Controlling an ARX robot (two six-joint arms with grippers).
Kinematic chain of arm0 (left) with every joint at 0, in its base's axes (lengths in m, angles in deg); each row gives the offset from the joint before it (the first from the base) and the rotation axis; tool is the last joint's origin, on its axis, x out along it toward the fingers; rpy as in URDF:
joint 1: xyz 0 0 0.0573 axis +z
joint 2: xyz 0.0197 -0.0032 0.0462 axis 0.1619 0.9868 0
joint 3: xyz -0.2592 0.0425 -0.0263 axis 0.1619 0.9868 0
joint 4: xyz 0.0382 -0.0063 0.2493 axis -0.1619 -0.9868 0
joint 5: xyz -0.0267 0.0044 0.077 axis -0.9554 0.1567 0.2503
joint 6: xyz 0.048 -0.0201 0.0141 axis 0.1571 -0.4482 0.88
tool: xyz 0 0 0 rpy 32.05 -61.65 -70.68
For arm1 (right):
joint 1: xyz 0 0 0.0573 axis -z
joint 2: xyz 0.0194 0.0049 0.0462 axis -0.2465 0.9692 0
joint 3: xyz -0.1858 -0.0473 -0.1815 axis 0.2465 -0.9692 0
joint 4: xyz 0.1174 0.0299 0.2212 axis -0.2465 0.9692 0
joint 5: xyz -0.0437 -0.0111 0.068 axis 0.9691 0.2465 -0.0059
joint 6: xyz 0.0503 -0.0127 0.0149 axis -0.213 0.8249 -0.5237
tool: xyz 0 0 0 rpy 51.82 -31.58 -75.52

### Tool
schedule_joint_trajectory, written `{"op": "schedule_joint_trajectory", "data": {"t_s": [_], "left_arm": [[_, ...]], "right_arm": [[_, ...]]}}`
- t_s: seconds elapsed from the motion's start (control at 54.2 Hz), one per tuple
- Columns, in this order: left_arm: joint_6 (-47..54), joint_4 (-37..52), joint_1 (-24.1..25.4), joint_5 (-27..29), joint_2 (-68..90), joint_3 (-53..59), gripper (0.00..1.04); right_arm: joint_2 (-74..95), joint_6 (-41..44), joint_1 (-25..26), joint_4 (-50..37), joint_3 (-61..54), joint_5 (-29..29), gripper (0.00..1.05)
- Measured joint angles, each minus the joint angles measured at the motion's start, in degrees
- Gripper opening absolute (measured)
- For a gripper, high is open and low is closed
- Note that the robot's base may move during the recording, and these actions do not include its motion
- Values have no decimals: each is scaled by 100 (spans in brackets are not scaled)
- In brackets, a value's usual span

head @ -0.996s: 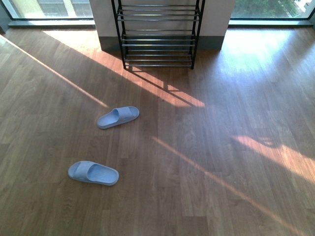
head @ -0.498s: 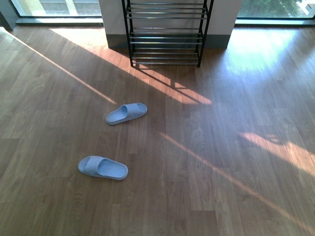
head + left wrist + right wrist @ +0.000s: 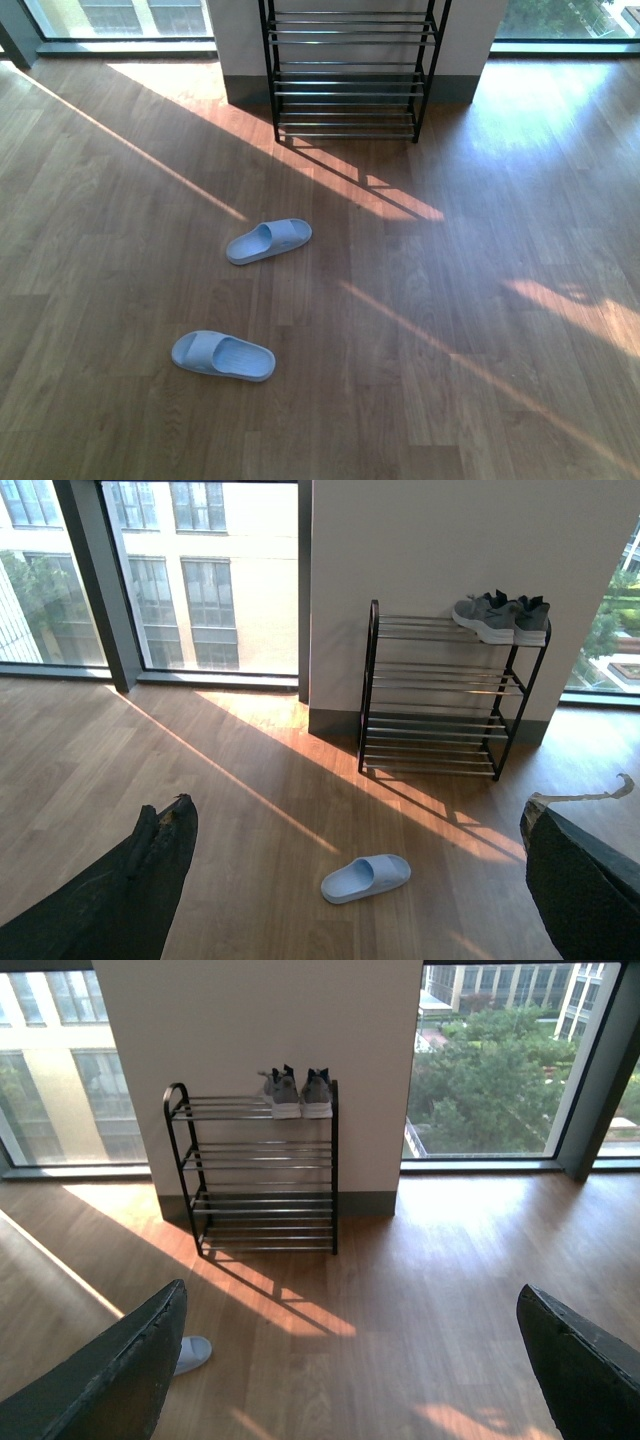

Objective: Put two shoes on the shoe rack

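Two pale blue slide sandals lie on the wood floor: one [image 3: 269, 241] nearer the rack, the other [image 3: 222, 355] closer to me. The black shoe rack [image 3: 348, 70] stands against the wall at the back, and two grey sneakers [image 3: 501, 617] sit on its top tier. In the left wrist view the far sandal [image 3: 366, 878] shows between the wide-apart fingers of my open left gripper [image 3: 360, 880]. My right gripper [image 3: 350, 1365] is open over bare floor, with a sandal tip [image 3: 194, 1353] at its left finger. Neither gripper appears in the front view.
Large windows [image 3: 205, 575] flank the white wall [image 3: 260, 1020] behind the rack. Sunlight streaks cross the floor [image 3: 430, 330].
The whole front view has shifted: rack and sandals have slid to the right in the picture and slightly down. The sandals keep their places on the floor.
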Motion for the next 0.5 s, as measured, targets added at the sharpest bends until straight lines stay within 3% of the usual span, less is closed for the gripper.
{"op": "schedule_joint_trajectory", "data": {"t_s": [0.498], "left_arm": [[0,0,-2,15,0,0,95]], "right_arm": [[2,2,2,0,0,-20,96]]}}
